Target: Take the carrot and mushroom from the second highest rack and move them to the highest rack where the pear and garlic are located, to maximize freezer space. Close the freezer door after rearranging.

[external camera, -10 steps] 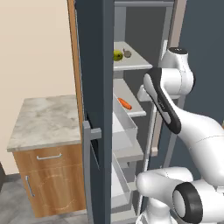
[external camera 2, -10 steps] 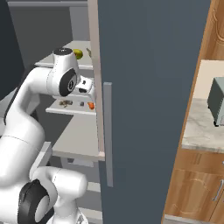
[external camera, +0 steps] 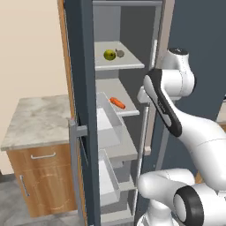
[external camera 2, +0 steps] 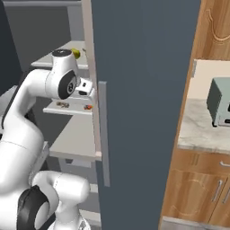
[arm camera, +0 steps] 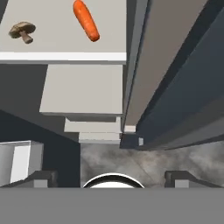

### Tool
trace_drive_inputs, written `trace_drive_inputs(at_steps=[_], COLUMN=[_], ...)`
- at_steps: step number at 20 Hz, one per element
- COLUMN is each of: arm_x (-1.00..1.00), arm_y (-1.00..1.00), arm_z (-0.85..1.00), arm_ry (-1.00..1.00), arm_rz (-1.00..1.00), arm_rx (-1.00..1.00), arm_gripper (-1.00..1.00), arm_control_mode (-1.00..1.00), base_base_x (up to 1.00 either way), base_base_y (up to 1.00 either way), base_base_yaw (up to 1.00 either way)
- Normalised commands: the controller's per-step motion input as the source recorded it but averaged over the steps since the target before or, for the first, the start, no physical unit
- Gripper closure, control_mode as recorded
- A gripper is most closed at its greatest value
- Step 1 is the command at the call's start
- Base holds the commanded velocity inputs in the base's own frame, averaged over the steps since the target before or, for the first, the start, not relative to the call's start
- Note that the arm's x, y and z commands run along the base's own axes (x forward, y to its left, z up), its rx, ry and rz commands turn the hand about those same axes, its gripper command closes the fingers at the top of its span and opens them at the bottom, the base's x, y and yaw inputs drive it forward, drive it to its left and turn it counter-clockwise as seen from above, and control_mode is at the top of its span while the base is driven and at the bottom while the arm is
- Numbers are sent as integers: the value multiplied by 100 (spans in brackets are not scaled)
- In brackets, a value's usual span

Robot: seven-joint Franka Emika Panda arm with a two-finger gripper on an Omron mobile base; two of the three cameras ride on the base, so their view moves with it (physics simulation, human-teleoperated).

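Carrot (arm camera: 85, 20) and mushroom (arm camera: 22, 30) both lie on the second highest rack (arm camera: 61, 41), the carrot near its right edge and the mushroom toward the left, well apart from each other. Up on the highest rack (external camera: 119, 62) sit the pear (external camera: 109, 54) and the garlic (external camera: 119, 53), just beside one another. The gripper (arm camera: 109, 178) hangs above and in front of the carrot's rack with its fingers spread wide and nothing between them. I judge this to be the approach for the first pick, with neither vegetable moved yet and the freezer door (external camera 2: 143, 90) open. Next the hand needs to go down and forward over the carrot, lining its jaws across the carrot's narrow width.
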Motion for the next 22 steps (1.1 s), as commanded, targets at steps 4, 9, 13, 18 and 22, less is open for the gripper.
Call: trace_drive_inputs(at_steps=[4, 9, 13, 18, 22], arm_x=[0, 0, 0, 0, 0], arm_y=[0, 0, 0, 0, 0], arm_z=[0, 0, 0, 0, 0], arm_ry=[0, 0, 0, 0, 0], arm_rz=[0, 0, 0, 0, 0], arm_rx=[0, 0, 0, 0, 0], arm_gripper=[-100, -100, -100, -100, -100], arm_control_mode=[100, 100, 100, 100, 100], base_base_x=[-7, 6, 7, 15, 28], base_base_y=[-61, -8, -31, -23, -22], base_base_yaw=[0, 29, 39, 23, 29])
